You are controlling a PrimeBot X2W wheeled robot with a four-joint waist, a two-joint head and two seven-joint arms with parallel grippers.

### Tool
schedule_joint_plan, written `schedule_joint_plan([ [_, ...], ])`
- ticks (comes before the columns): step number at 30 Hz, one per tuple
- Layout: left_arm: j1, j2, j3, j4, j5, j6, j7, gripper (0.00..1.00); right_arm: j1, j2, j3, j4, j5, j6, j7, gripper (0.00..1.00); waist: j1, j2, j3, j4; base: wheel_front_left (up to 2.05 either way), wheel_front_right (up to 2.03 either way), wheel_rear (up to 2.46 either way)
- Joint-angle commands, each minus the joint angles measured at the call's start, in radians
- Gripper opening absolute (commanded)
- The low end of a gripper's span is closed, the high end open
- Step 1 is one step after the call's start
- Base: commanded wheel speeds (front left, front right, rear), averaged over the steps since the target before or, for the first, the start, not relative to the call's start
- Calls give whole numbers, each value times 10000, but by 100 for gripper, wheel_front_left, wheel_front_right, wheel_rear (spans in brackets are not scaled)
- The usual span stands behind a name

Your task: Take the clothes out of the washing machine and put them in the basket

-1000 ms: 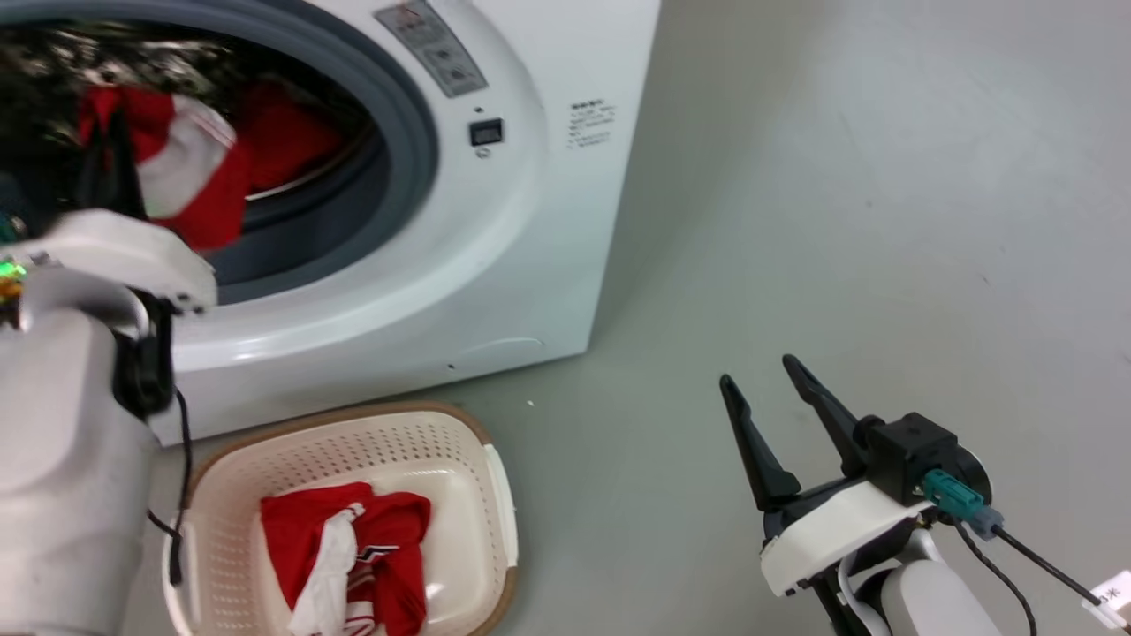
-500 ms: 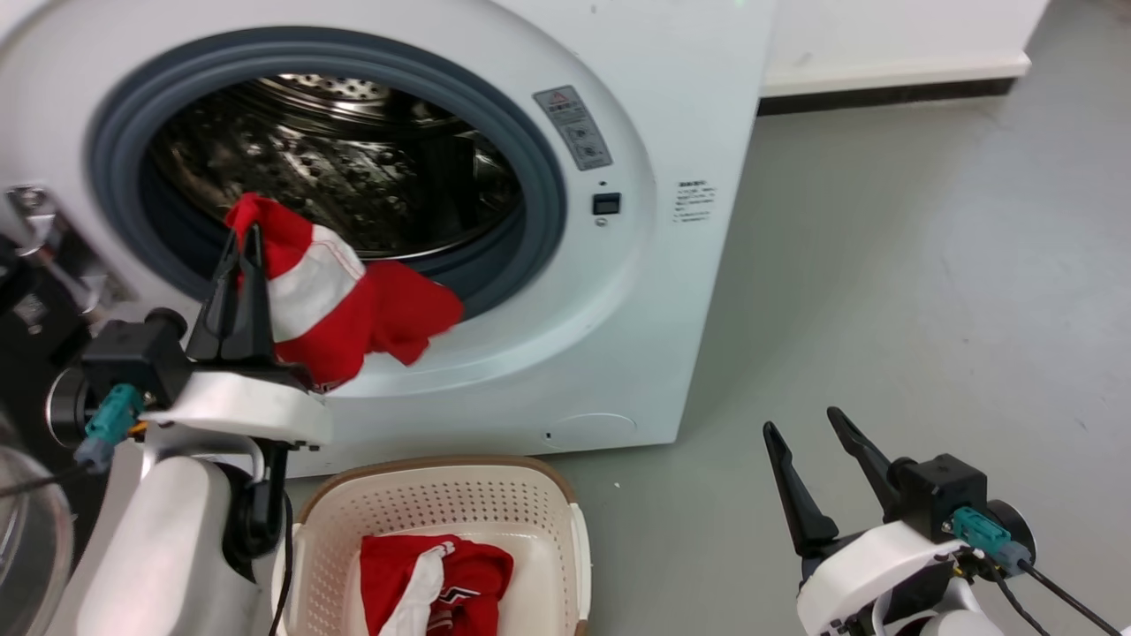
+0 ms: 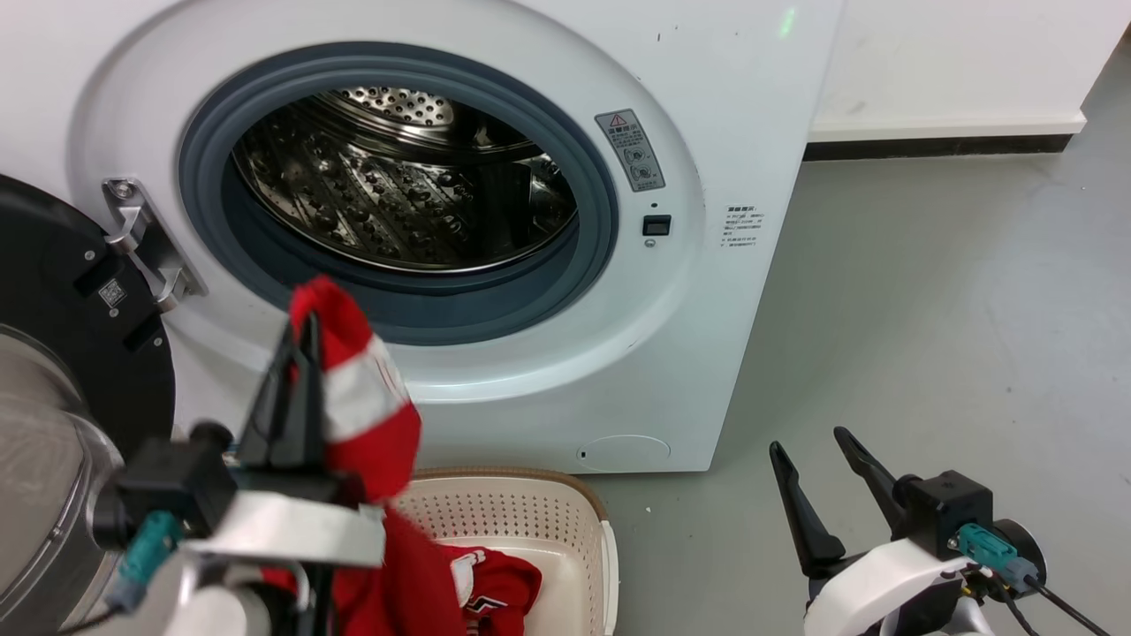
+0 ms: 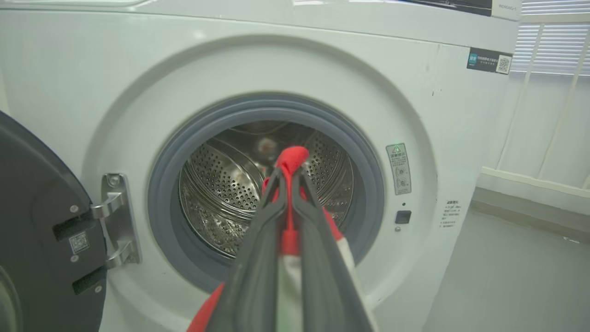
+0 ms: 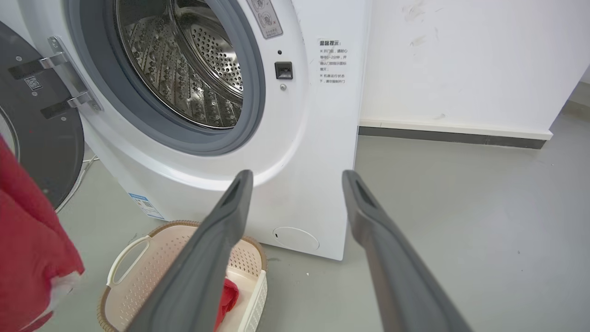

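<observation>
Red garment (image 3: 364, 415) pinched between left jaws, draping below them.

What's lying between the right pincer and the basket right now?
Just bare grey floor between the right pincer and the basket, as the head view shows; the washing machine stands behind that stretch.

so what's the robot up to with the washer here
The robot is emptying the washing machine. Its left claw is shut on a red-and-white garment, held up outside the porthole near the basket, which holds another red garment. The drum looks empty. The right claw is open, idle over the floor.
</observation>
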Motion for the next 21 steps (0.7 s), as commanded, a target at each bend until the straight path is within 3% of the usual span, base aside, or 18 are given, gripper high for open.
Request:
schedule_joint_plan([
  [1, 326, -96, -43, -122, -94, 101, 69, 0, 166, 19, -22, -75, -75, -7, 22, 100, 1, 0, 89, 44, 0, 0, 0],
  [5, 1088, -269, -204, 271, -331, 220, 254, 0, 44, 19, -20, -227, -112, -7, 92, 100, 1, 0, 434, 83, 0, 0, 0],
  [12, 1188, -649, -330, 1834, -702, -27, -154, 0, -408, 19, 27, -430, -227, -7, 89, 100, 1, 0, 1381, 10, 0, 0, 0],
  [21, -319, -1029, -373, 4628, -841, -808, -802, 0, -1476, 19, 231, -482, -211, -7, -142, 100, 1, 0, 3400, -420, 0, 0, 0],
])
